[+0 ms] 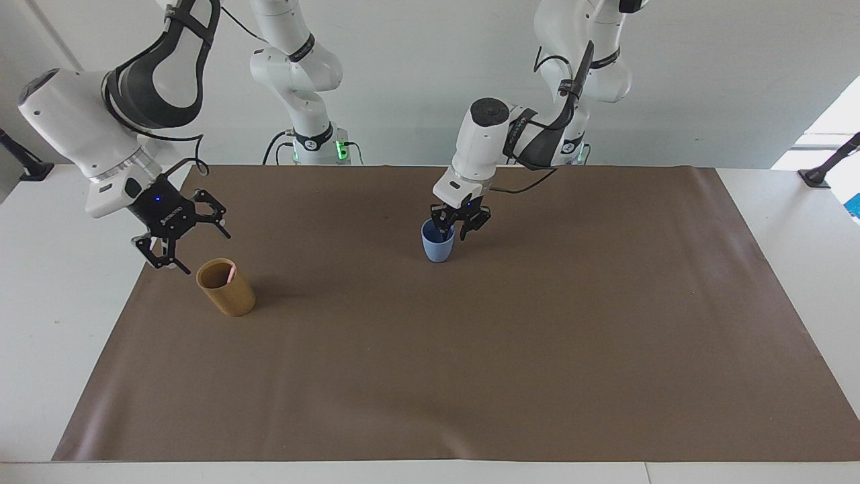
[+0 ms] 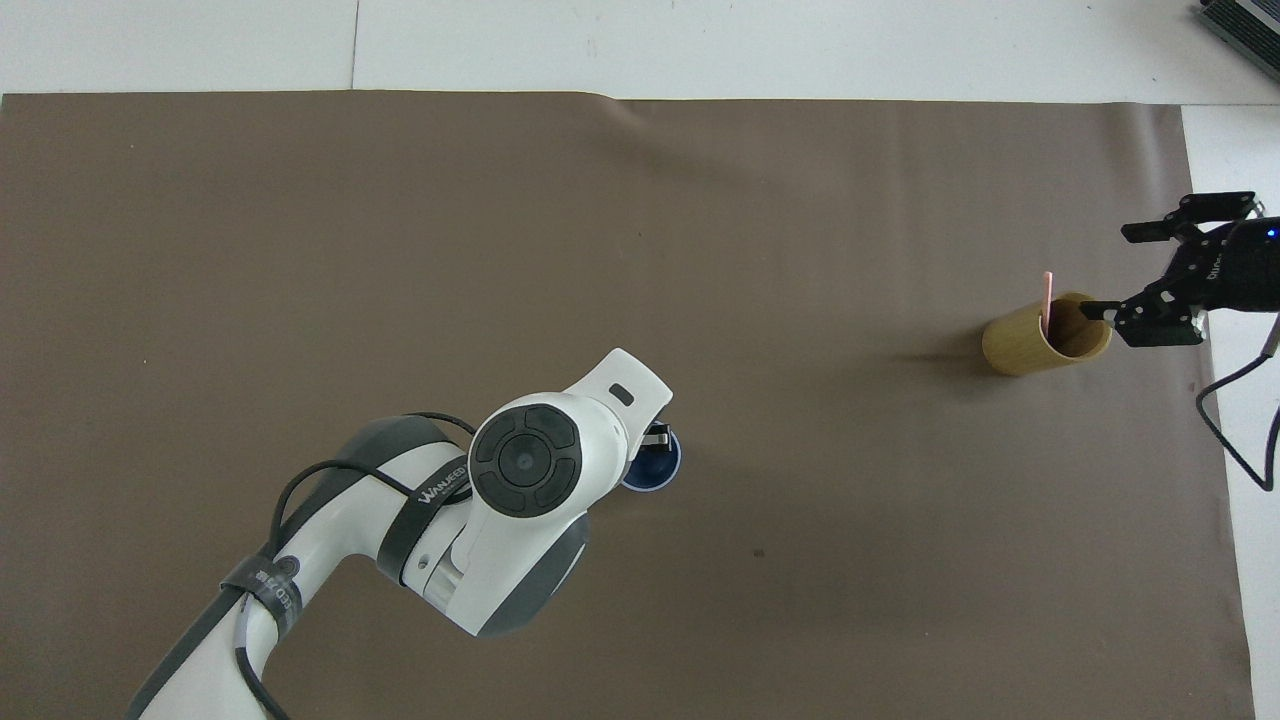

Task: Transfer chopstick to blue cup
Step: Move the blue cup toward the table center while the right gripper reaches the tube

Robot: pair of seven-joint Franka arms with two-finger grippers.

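The blue cup stands upright on the brown mat near the middle of the table, and everything here is placed from it. The left gripper is right at the cup's rim: one finger reaches down inside the mouth and the other sits outside the wall on the left arm's side. The jaws look parted around the rim, but whether they press the wall cannot be told. In the overhead view the left arm's wrist covers only a small part of the cup, and most of the pale rim and the dark blue inside show.

Well apart from the blue cup, toward the right arm's end of the table and a little farther from the robots, stands the tan cup. The chopstick leans inside it, its pale pink tip sticking out above the rim. The right gripper hangs just beside the tan cup, above the mat's edge, its fingers spread wide and holding nothing.
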